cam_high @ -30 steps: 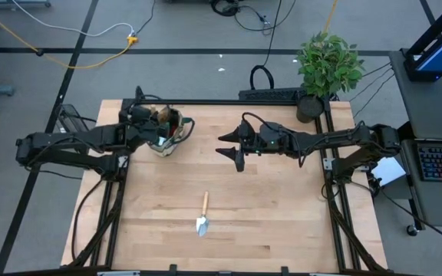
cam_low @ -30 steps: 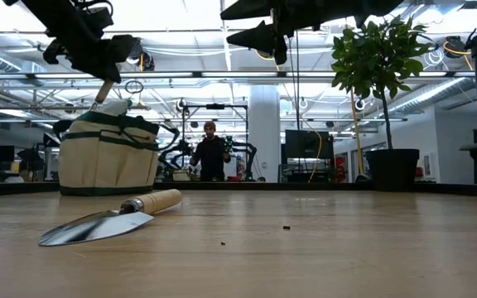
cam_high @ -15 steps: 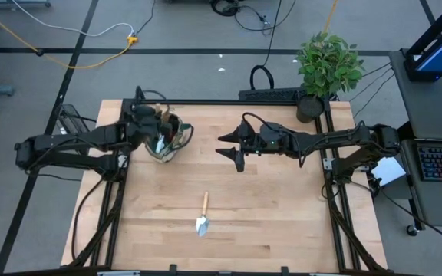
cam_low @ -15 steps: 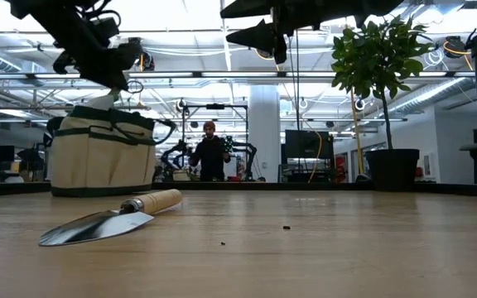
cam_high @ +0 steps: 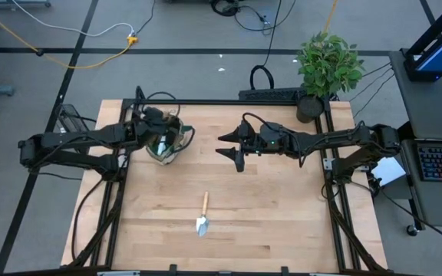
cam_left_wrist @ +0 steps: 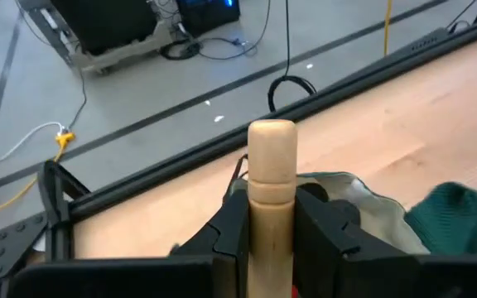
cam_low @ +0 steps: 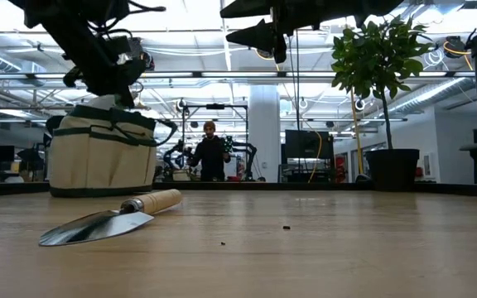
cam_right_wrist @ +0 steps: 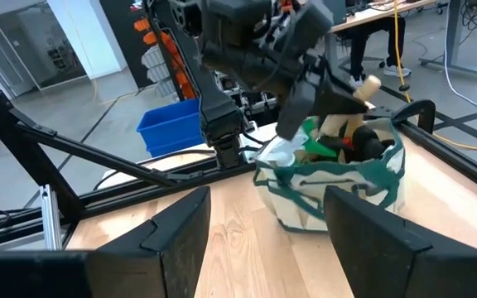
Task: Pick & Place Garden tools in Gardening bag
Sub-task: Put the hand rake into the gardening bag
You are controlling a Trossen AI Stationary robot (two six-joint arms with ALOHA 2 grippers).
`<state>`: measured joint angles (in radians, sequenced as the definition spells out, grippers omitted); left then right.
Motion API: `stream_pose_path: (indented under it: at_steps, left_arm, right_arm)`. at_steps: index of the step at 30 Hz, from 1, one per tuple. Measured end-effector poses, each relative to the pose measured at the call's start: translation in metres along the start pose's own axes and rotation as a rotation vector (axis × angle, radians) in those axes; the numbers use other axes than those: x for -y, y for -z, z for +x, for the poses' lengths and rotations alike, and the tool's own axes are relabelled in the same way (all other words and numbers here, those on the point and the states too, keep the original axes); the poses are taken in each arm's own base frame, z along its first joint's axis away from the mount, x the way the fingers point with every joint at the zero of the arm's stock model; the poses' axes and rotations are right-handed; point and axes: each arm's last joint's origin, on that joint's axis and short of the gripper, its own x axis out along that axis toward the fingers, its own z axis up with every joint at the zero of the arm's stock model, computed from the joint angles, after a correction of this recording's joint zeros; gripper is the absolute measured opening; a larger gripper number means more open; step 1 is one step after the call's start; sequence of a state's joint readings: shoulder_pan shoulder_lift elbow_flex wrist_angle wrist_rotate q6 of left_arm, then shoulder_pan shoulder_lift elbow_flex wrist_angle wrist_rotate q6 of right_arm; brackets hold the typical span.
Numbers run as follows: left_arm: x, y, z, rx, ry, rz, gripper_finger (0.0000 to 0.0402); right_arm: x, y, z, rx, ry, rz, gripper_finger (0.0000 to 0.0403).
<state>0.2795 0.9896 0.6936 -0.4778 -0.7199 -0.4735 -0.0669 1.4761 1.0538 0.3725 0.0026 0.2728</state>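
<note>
The gardening bag [cam_high: 167, 140] sits at the table's [cam_high: 282, 222] far left, already stuffed with tools, green and dark bits poking past the rim. Left gripper [cam_left_wrist: 272, 228] hovers right over it, clamped on a wooden handle [cam_left_wrist: 271, 178]. One trowel [cam_high: 202, 215] lies out on the wood, well apart. Right gripper [cam_high: 232, 148] hangs mid-table, fingers spread, holding nothing.

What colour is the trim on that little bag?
Dark green, on tan fabric; the gardening bag shows it best in the low view.
</note>
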Motion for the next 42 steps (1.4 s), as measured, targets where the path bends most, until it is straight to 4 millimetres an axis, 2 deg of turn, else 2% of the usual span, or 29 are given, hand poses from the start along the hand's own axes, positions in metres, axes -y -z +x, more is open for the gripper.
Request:
stream_pose_path:
  at_steps: [4,8,21,23,28,32,37,42]
  left_arm:
    - [0.006,0.01,0.015,-0.051,-0.007,0.023,0.0066]
    - [0.009,0.021,0.029,-0.077,0.03,-0.024,0.0066]
    - [0.011,0.023,0.03,-0.086,0.086,0.03,0.0066]
    - [0.011,0.023,0.03,-0.082,0.088,0.026,0.0082]
    - [0.012,0.017,0.028,-0.066,0.102,0.052,0.016]
    - [0.01,0.01,0.023,-0.04,0.116,0.079,0.0202]
    - [0.003,0.001,0.01,0.022,0.14,0.054,0.023]
    - [-0.01,-0.009,-0.009,0.111,0.17,0.007,0.0236]
  right_arm:
    - [0.0,0.0,0.0,0.003,-0.001,-0.001,0.0226]
    - [0.0,0.0,0.0,0.004,-0.001,-0.001,0.0226]
    - [0.0,0.0,0.0,0.003,-0.005,-0.004,0.0226]
    - [0.0,0.0,0.0,0.003,-0.005,-0.005,0.0226]
    - [0.0,0.0,0.0,0.002,-0.005,-0.005,0.0226]
    - [0.0,0.0,0.0,0.002,-0.005,-0.005,0.0226]
    - [0.0,0.0,0.0,0.002,-0.005,-0.005,0.0226]
    - [0.0,0.0,0.0,0.002,-0.005,-0.005,0.0226]
